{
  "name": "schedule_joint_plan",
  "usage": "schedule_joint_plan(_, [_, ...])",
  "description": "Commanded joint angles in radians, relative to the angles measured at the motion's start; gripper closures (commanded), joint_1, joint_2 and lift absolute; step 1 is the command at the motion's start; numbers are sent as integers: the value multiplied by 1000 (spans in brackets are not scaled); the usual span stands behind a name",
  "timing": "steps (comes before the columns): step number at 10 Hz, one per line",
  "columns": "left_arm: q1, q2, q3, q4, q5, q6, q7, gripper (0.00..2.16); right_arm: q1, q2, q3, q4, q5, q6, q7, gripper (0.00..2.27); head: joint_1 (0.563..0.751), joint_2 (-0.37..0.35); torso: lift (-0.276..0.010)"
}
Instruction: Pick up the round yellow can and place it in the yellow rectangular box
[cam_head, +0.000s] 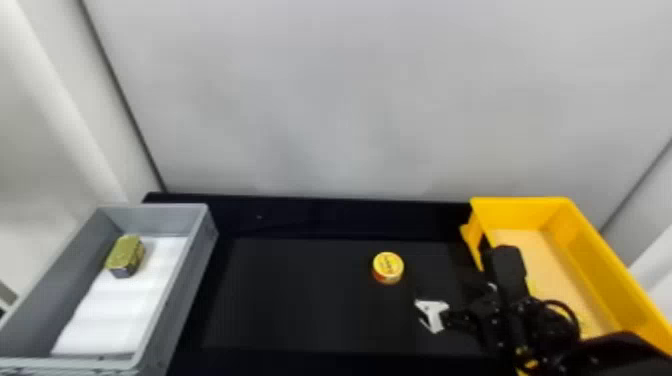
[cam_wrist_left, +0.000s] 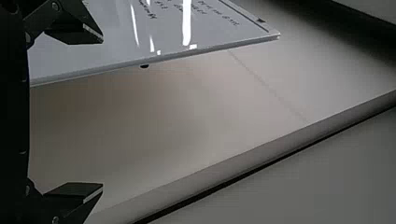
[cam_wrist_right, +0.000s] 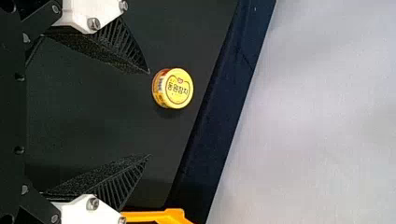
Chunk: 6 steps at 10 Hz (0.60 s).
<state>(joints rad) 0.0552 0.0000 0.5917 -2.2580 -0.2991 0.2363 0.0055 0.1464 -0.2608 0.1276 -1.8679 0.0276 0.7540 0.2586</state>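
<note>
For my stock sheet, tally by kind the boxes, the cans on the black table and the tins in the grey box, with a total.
Boxes: 2, yellow box and grey box
Cans on the table: 1, round yellow can
Tins in grey box: 1, gold-topped tin
Total: 4

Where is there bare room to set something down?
Widest: the black tabletop between the gray bin and the round yellow can. Also the bin's white liner, nearer the robot than the gold tin. Crowded: the right side, where the right gripper and right arm hang by the yellow box.
</note>
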Motion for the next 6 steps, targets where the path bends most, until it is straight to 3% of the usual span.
schedule_joint_plan(1, [-2,-3,-2,0,0,-1,-1,156,-48,2,23,72,0,-20,1,191,686,14,-55])
schedule_joint_plan(6, [-2,-3,-12,3,0,0,4,156,-185,11,87,269,-40,-80,-5,190,686,14,-55])
